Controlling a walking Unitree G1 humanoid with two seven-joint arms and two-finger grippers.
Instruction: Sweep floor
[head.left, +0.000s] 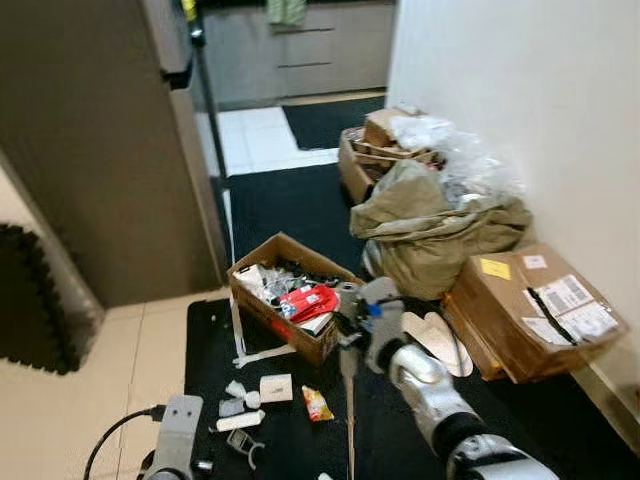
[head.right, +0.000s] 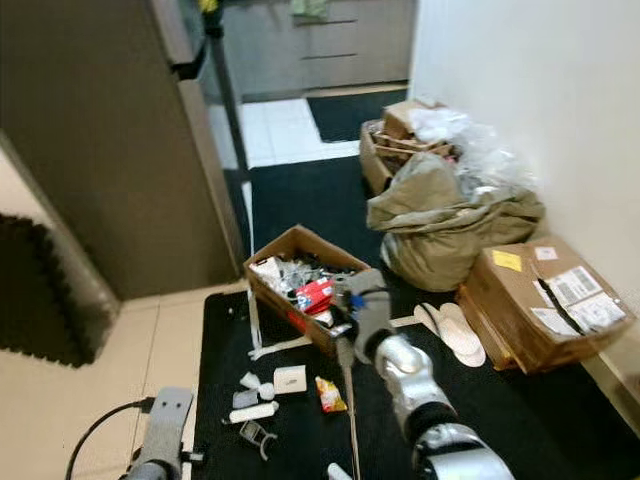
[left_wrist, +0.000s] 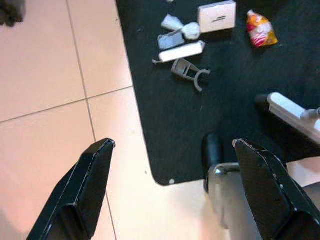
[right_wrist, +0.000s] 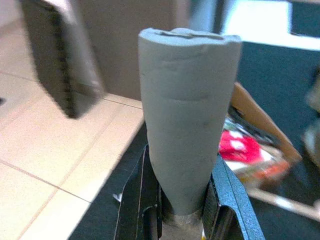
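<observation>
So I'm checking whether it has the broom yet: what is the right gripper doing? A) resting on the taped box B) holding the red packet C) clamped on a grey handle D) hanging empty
C: the right gripper has its jaws closed around the grey handle.

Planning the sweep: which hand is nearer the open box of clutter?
Right. The right hand, gripping the grey handle, is beside the open box; the left hand hangs lower, apart from it.

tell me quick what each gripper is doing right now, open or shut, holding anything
Left gripper: open, holding nothing, over the edge of the black mat.
Right gripper: shut on the grey broom handle.
</observation>
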